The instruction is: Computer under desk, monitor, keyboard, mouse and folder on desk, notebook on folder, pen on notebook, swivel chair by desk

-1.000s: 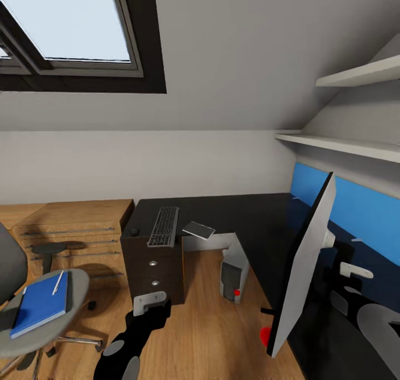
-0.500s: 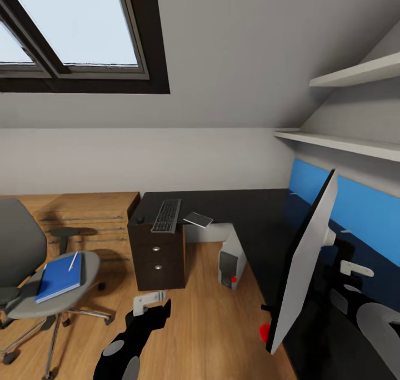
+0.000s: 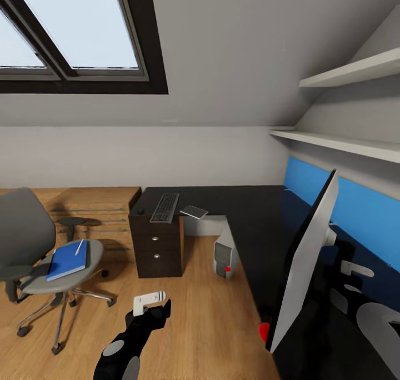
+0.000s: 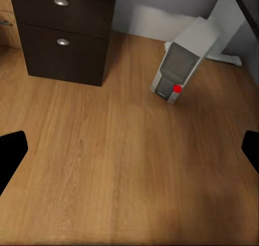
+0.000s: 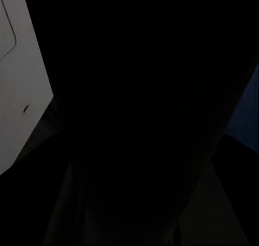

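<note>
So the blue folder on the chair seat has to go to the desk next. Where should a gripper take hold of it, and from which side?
Probably the folder's front edge, nearest the seat rim. It lies flat on the swivel chair, so come in low from the open front; the tall back blocks the rear. Keep it level: the pen lies loose on top.

The desk carries the keyboard, and my right gripper holds the monitor.
</note>
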### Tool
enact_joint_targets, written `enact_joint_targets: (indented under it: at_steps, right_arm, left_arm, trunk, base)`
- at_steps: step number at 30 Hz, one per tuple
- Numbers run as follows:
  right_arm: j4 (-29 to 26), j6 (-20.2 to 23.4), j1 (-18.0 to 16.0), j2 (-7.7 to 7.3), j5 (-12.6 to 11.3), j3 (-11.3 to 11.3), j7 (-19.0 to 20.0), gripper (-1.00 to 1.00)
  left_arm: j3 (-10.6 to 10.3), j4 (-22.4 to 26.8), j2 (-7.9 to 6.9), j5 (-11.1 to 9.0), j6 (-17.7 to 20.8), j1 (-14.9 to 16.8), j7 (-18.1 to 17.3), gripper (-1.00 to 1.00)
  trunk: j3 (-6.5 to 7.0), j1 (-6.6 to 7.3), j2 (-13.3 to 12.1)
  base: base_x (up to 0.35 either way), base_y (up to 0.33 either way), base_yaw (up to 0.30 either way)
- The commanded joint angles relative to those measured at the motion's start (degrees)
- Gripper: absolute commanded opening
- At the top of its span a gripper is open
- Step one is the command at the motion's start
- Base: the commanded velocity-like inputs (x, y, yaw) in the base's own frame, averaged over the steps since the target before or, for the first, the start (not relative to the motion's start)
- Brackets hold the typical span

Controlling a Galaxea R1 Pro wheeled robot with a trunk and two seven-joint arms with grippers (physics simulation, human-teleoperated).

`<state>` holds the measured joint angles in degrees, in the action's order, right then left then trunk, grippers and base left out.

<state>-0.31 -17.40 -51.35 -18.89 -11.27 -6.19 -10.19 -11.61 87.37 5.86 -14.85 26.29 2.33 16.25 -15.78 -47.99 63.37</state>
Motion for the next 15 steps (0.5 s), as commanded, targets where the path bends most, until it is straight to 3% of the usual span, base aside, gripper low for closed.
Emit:
enact_joint_targets:
  at_steps: [1, 7, 15]
  right_arm:
    - [0.0, -0.3, -0.1, 0.00, 0.2, 0.3, 0.1, -1.00]
    - [0.0, -0.3, -0.1, 0.00, 0.2, 0.3, 0.1, -1.00]
    - [0.0, -0.3, -0.1, 0.00, 0.2, 0.4, 0.1, -1.00]
  left_arm:
    - [-0.1, 0.1, 0.00, -0.6, 0.2, 0.0, 0.5, 1.00]
    - [-0.1, 0.1, -0.04, -0.5, 0.2, 0.0, 0.6, 1.00]
    - [-0.1, 0.1, -0.06, -0.5, 0.1, 0.0, 0.7, 1.00]
  trunk:
    - [-0.07, 0.02, 0.1]
    - [-0.07, 0.02, 0.1]
    - [-0.07, 0.02, 0.1]
  base:
    - [-0.229, -0.255, 0.000]
    - [-0.153, -0.299, 0.000]
    - [-0.025, -0.338, 0.000]
